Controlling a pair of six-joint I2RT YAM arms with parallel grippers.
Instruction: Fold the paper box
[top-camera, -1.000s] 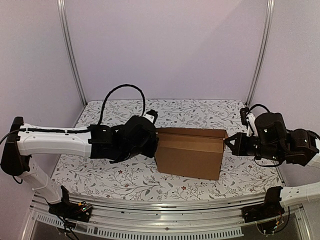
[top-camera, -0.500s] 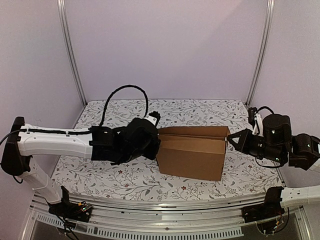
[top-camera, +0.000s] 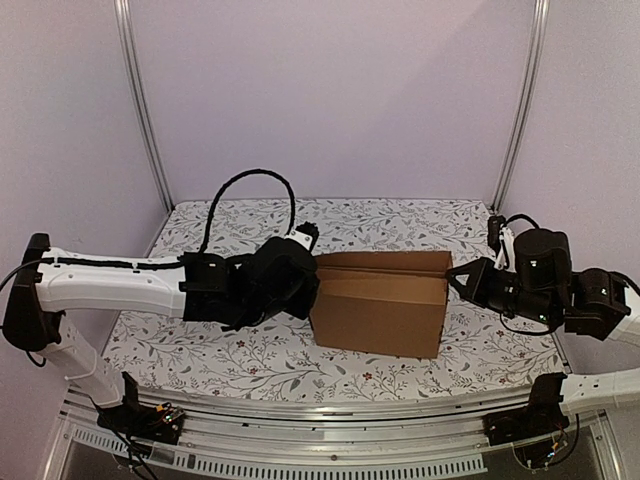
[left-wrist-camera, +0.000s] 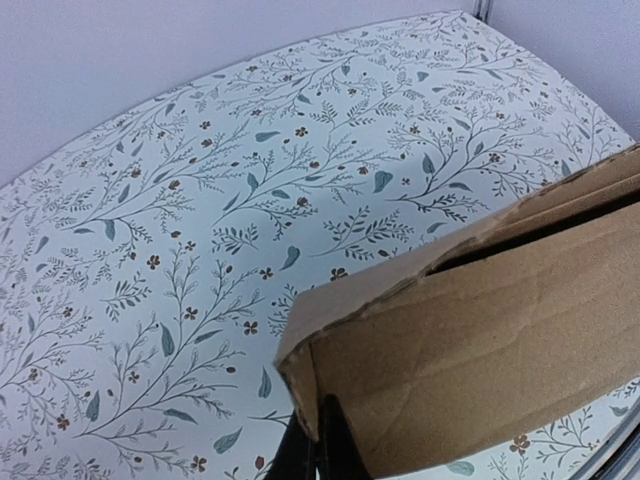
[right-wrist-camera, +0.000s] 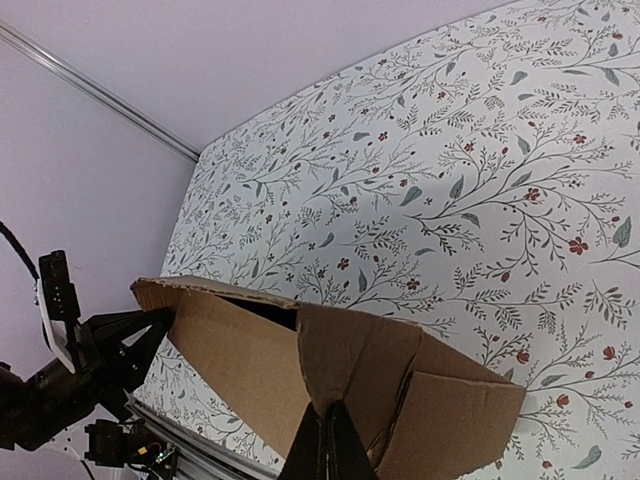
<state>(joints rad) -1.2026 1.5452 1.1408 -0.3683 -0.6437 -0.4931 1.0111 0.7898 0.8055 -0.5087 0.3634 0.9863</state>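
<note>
The paper box is a brown cardboard carton standing mid-table with its top partly open, a dark gap showing under the top flap. My left gripper is shut, and its tips press against the box's left end corner. In the left wrist view that gripper meets the corner edge of the box. My right gripper is also shut, at the box's right end. In the right wrist view its tips touch the folded end flap of the box.
A floral cloth covers the table. Lilac walls and metal posts close in the back and sides. A black cable loops above the left arm. A metal rail runs along the near edge.
The right gripper drew back slightly to the right, then returned to the box's right end. The box's top edge shifted a little. The left arm has barely moved.
</note>
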